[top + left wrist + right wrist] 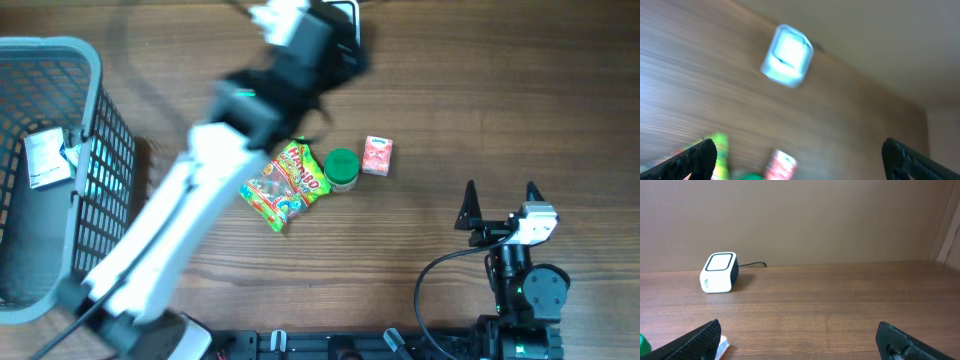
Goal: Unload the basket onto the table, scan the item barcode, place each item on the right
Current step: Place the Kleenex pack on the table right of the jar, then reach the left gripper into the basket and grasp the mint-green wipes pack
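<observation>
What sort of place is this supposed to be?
Most likely a mock shop checkout set up on a wooden table: a small white barcode scanner, a grey mesh basket, and packaged goods such as a candy bag.

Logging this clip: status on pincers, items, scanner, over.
Left pincer and right pincer open, empty. Candy bag, green jar, pink box on table, unheld. Scanner clear in right wrist view.

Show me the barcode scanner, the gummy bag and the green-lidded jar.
barcode scanner (718,274), right wrist view, middle of its white body.
gummy bag (287,183), overhead view, centre of the wrapper.
green-lidded jar (341,166), overhead view, centre of its lid.
</observation>
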Tool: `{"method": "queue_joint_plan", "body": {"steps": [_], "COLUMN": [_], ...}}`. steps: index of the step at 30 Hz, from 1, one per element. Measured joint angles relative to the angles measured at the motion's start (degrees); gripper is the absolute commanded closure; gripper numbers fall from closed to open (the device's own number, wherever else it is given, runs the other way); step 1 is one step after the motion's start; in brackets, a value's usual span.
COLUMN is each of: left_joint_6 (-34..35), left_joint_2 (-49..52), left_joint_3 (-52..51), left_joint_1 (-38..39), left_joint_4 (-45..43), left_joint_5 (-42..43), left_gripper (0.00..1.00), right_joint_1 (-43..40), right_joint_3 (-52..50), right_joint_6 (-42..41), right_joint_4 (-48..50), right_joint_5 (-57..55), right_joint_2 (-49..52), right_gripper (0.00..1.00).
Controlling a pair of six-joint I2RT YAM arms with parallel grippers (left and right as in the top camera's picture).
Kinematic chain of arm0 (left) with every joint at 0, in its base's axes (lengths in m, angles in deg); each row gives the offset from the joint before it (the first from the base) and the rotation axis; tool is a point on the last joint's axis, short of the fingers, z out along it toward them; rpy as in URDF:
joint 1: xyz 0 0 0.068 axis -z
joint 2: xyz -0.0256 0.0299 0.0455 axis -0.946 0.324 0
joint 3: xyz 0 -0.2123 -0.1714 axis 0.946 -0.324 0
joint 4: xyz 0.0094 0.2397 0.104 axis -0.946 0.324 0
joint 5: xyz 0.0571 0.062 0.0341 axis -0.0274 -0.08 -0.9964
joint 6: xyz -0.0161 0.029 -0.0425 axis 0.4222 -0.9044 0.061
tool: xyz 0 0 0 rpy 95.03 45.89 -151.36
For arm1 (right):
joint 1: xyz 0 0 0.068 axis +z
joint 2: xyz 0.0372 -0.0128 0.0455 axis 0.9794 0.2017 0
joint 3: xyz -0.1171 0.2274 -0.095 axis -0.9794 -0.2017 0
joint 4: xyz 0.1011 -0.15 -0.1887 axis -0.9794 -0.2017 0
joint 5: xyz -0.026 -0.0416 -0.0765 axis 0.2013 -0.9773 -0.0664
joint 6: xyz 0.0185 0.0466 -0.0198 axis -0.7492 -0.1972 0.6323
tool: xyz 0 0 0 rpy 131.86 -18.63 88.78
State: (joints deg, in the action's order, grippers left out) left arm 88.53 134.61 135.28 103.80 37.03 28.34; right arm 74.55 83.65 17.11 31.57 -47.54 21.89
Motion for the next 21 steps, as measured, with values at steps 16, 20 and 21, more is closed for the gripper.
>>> {"method": "queue_joint_plan", "body": {"steps": [16,20,21], "left_joint_6": [-12.44,-24.79,-27.47], "left_joint_2": [-13.99,-7.23,-5.11], "left_joint_3": [-0.61,-2.32,-3.15], "left_joint_1": [-61.79,-64.65,-64.83], "left_joint_4": [20.57,20.22,20.26], "left_joint_5": [-0.44,3.26,3.72], "left_gripper": [0.0,0.0,0.0], "right_joint_1": [0.04,0.04,0.04], "right_joint_3": [0.0,0.0,0.0], "right_joint_6": [0.0,0.0,0.0], "right_joint_4": [0.0,0.0,0.0], "right_joint_5": [0.0,0.0,0.0], "right_joint_2": [0.0,0.0,0.0], "right_gripper": [0.0,0.0,0.0]}}
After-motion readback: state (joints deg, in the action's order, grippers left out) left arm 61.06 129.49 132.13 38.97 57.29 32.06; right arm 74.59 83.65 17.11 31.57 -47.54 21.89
